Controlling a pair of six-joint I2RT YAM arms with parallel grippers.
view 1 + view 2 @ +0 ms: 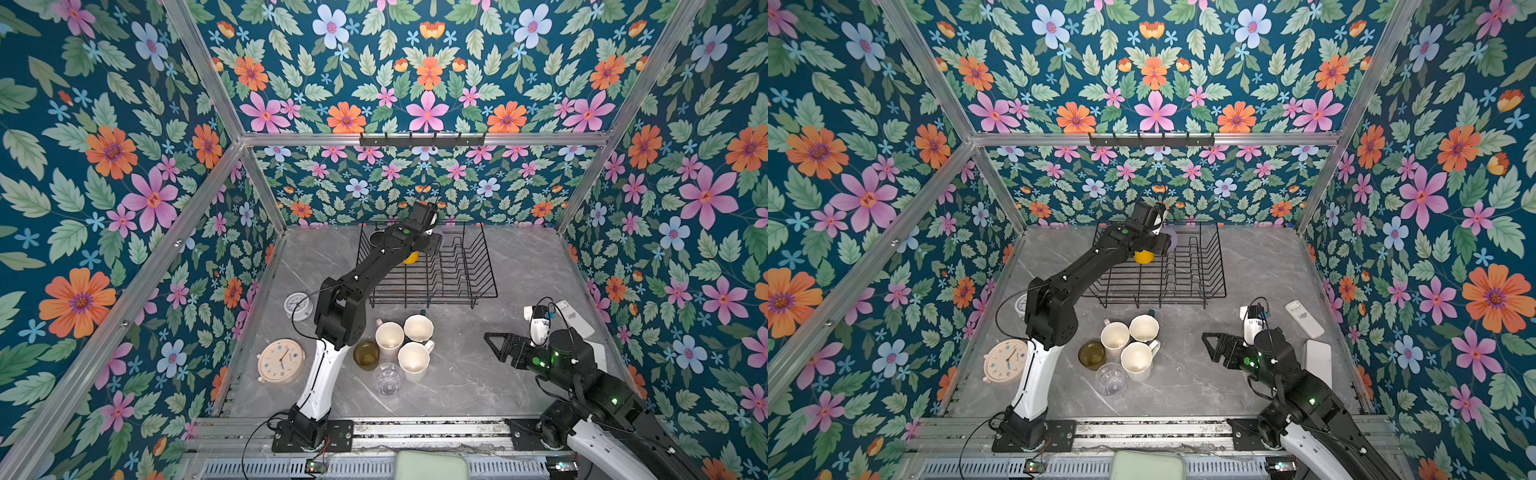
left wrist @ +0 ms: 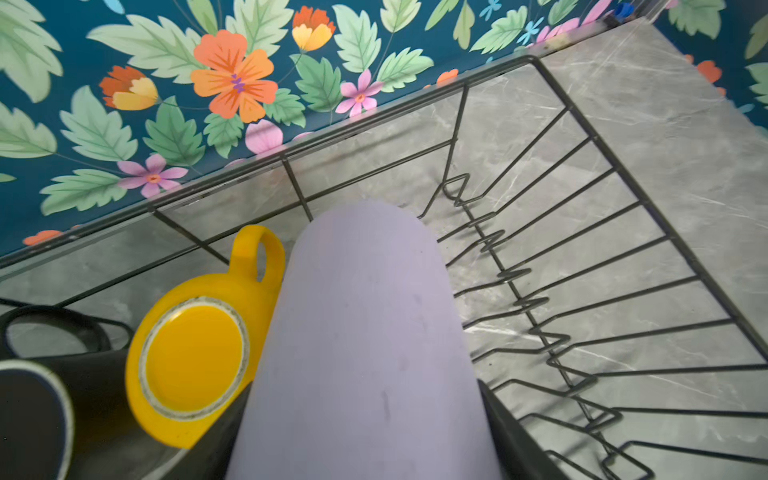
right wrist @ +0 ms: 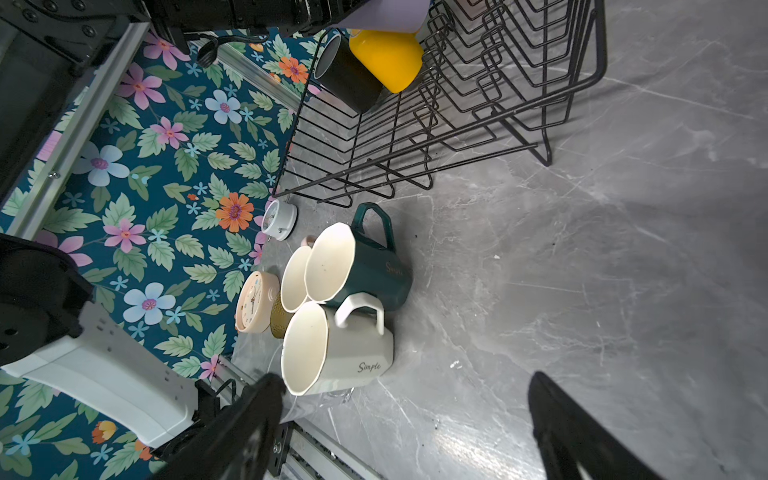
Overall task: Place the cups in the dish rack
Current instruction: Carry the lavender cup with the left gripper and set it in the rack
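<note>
Gripping the lilac tumbler (image 2: 365, 324), the left claw (image 1: 432, 244) sits over the dish rack's (image 1: 469, 266) far side, beside the yellow mug (image 2: 195, 357); whether the tumbler touches wire is unclear. Near right, the right claw (image 3: 403, 432) gapes empty.

This was a robot test booth, not a home: an aluminium frame (image 1: 299, 139) carried floral printed panels (image 1: 104, 166), and the left arm (image 1: 361, 270) and right arm (image 1: 598, 390) were bolted to a slotted rail (image 1: 436, 430) (beside a marble-look tabletop (image 1: 528, 266)).
</note>
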